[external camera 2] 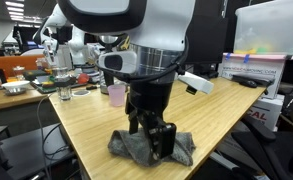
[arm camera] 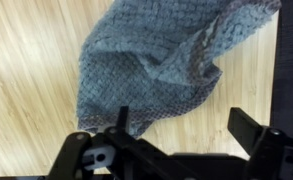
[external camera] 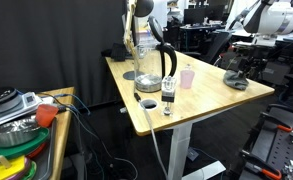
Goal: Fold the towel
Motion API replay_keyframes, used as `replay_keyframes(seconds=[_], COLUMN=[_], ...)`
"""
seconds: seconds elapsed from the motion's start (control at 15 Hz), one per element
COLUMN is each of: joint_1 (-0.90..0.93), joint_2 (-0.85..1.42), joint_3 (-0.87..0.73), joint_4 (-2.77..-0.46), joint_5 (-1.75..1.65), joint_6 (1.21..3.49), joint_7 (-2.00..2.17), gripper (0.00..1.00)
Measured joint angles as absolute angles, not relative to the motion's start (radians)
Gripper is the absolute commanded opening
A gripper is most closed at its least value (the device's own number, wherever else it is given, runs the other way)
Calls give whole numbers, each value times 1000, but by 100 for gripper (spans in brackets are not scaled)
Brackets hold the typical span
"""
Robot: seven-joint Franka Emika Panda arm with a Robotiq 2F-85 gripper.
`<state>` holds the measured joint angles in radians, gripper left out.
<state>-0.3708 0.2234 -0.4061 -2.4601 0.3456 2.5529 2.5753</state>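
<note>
The grey knitted towel lies crumpled on the wooden table. It fills the upper middle of the wrist view. My gripper is open and empty, just above the table beside the towel's lower edge. Its left finger is at the towel's corner and its right finger is over bare wood. In an exterior view the gripper stands right over the towel near the table's front corner. In an exterior view the towel is a dark heap at the table's far end, under the gripper.
A glass kettle, a pink cup, a small bottle and a dark coaster stand at the other end of the table. A side shelf holds clutter. The table edge runs close to the towel.
</note>
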Motion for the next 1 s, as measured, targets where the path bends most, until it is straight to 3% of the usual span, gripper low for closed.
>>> replay_keyframes(seconds=[0.53, 0.67, 0.8, 1.0], joint_1=[-364, -358, -350, -336], joint_2=[322, 336, 343, 346], joint_3=[-438, -444, -444, -444], joint_4=[-2404, -2396, -2389, -2381], joint_5=[391, 408, 417, 424], joint_6=[2553, 2553, 2552, 2552], joint_7=[2605, 2605, 2605, 2605], gripper=[100, 96, 71, 51])
